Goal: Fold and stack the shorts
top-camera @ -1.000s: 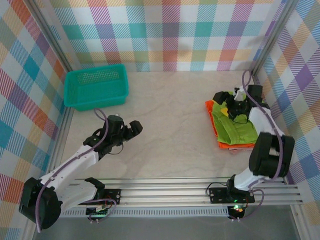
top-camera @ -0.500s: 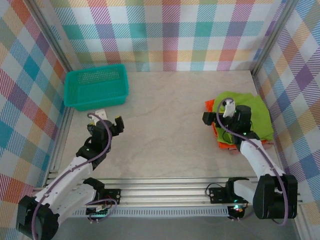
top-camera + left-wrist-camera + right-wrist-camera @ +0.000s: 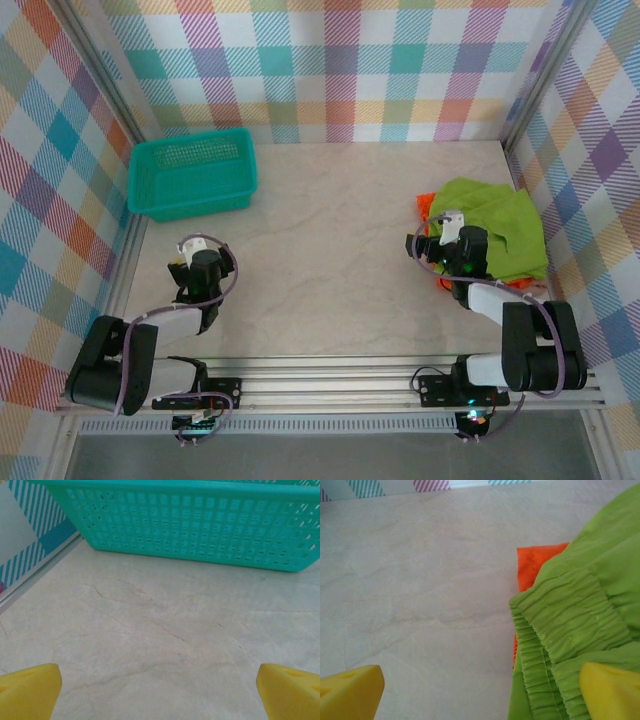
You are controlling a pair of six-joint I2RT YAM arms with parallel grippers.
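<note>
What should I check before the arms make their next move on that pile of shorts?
1. Jaws of the left gripper open and empty: ok.
2. Jaws of the right gripper open, gripping nothing: ok.
3. Whether the green shorts lie on top of the orange shorts: ok.
4. Edges of the stack lined up: not ok; orange pokes out past the green waistband.
5. Whether the pink shorts are under the pile: cannot tell.
6. Gap between the basket and the left gripper: ok; bare table lies between them.
</note>
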